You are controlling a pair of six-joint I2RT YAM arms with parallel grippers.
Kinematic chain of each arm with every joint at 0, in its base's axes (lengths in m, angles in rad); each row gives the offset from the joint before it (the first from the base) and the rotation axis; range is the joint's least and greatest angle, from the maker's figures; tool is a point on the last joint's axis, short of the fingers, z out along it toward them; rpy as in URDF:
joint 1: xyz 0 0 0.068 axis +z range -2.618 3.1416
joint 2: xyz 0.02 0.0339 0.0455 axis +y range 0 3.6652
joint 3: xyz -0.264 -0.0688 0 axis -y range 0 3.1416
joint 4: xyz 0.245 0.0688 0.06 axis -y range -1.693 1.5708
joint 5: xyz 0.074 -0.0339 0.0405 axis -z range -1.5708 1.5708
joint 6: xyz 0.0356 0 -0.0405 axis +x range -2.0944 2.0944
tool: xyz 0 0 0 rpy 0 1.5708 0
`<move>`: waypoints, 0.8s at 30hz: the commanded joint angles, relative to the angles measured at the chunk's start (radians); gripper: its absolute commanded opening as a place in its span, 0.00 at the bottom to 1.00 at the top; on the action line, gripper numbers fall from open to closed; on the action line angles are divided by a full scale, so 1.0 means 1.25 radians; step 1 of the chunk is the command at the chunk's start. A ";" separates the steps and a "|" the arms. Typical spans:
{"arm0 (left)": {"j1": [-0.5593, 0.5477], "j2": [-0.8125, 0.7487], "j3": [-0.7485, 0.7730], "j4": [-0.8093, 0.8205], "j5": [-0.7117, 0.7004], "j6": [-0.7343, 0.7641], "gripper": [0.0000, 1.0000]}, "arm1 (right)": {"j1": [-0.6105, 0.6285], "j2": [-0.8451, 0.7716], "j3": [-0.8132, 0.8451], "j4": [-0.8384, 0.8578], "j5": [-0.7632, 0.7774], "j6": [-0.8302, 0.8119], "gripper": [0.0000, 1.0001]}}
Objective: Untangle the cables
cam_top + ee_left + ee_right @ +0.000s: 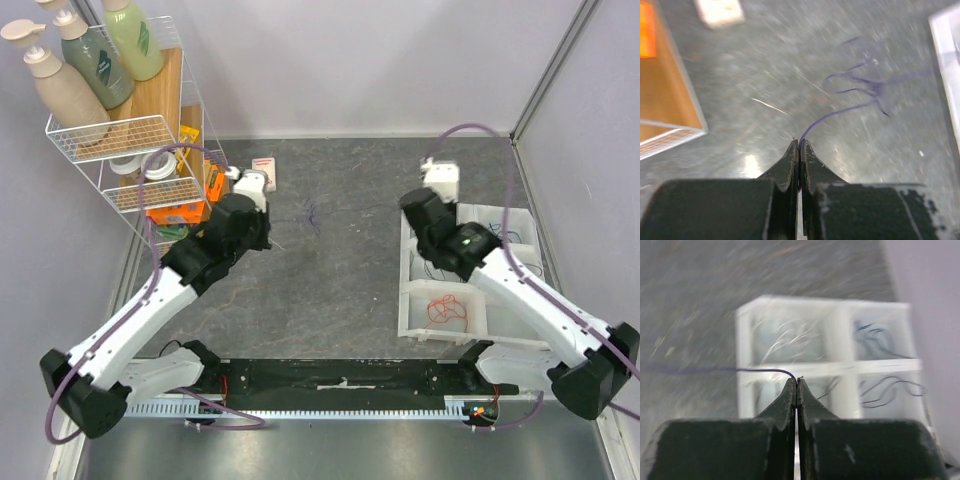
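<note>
top external view: my left arm [150, 310] reaches to mid-table and my right arm [530, 290] hangs over the far left corner of the sorting tray [404, 290]. the small purple tangle [311, 215] hangs above the grey table between them, nearer the left arm. an orange-red cable [447, 308] sits alone in the tray's near-left compartment, which i read as freed strands being parked apart so they cannot knot again. a wire rack [130, 190] of bottles stands well to the left, out of the work. left wrist view: the left gripper [799, 143] is pinched fully closed on one end of a purple cable [835, 114], which curves away to the tangle in the air; i judge this grip to be an anchor. right wrist view: the right gripper [797, 381] is likewise clamped tight on a dark strand [715, 370] that runs off level to the left. i cannot tell whether it is the same cable's other end. beyond the tips the tray holds white cables [785, 337] in one compartment and dark blue cables [880, 337] in the next, so i take the strand to be headed for a compartment of its own colour.
</note>
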 commanded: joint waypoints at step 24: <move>-0.002 -0.427 0.107 -0.204 -0.608 0.086 0.02 | -0.418 0.165 0.356 0.061 0.201 -0.192 0.00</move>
